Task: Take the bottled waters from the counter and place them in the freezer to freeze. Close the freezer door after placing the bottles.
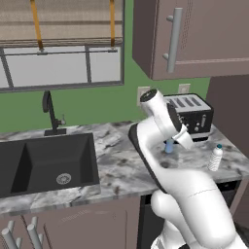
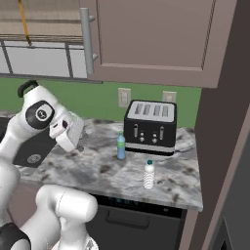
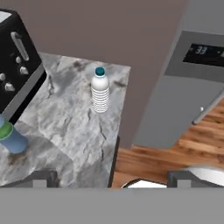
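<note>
A kitchen: marbled counter (image 1: 121, 170), black sink (image 1: 44, 163), toaster (image 2: 149, 127), cabinets (image 2: 151, 39).

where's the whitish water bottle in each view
Left base view: whitish bottle stands at the right edge of the counter, right of the arm.
Right base view: it stands at lower centre, near the counter's front edge.
Hand view: upper centre, upright on the marble.
Shared landmark: the black toaster.
</note>
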